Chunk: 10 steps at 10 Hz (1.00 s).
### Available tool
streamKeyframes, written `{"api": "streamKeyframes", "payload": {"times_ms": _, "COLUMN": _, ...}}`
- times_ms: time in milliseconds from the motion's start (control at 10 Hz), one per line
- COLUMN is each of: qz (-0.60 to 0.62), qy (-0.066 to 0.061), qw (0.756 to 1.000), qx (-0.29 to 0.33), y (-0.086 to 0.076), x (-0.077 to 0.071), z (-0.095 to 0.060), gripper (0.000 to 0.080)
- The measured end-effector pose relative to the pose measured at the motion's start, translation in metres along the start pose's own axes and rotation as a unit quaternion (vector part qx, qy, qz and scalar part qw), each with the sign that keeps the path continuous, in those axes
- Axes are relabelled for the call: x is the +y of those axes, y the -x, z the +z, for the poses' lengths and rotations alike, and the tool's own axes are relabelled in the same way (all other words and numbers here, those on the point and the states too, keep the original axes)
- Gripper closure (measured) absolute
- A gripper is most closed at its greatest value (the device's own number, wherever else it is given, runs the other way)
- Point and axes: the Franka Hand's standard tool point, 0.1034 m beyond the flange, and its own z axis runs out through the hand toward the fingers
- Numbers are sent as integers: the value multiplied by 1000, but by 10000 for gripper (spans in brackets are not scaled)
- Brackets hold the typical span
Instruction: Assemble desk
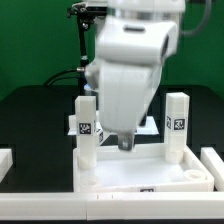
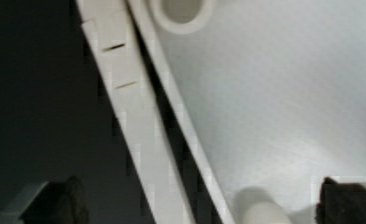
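Observation:
The desk's white rimmed panel lies flat at the front of the table. Two square white legs with black-and-white tags stand upright at its far corners, one on the exterior view's left and one on its right. My gripper hangs over the panel's near edge, in front of them. In the wrist view the panel fills one side, with its raised rim running across and a round corner socket. My gripper is open and empty, one dark finger outside the rim and the other over the panel.
The table is black. White blocks sit at the exterior view's left edge and right edge. A flat white sheet lies behind the panel. A pale rounded shape shows on the panel by my fingers.

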Motion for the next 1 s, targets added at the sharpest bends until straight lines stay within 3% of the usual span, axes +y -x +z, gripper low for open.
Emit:
{"api": "streamKeyframes", "payload": {"times_ms": 100, "qz": 66, "qy": 2, "qw": 998, "qx": 4, "y": 7, "x": -10, "z": -12, "gripper": 150}}
{"api": "streamKeyframes", "payload": {"times_ms": 200, "qz": 101, "qy": 11, "qw": 995, "qx": 11, "y": 4, "x": -16, "z": -9, "gripper": 150}}
{"api": "streamKeyframes", "payload": {"times_ms": 600, "qz": 240, "qy": 6, "qw": 971, "qx": 10, "y": 6, "x": -16, "z": -7, "gripper": 150}}
{"api": "streamKeyframes", "payload": {"times_ms": 800, "qz": 331, "qy": 0, "qw": 943, "qx": 11, "y": 42, "x": -41, "z": -31, "gripper": 150}}
{"api": "streamKeyframes", "payload": {"times_ms": 900, "qz": 405, "qy": -5, "qw": 914, "qx": 9, "y": 59, "x": -59, "z": -34, "gripper": 150}}
{"api": "streamKeyframes", "payload": {"times_ms": 1000, "qz": 451, "qy": -2, "qw": 892, "qx": 15, "y": 60, "x": -69, "z": -33, "gripper": 150}}
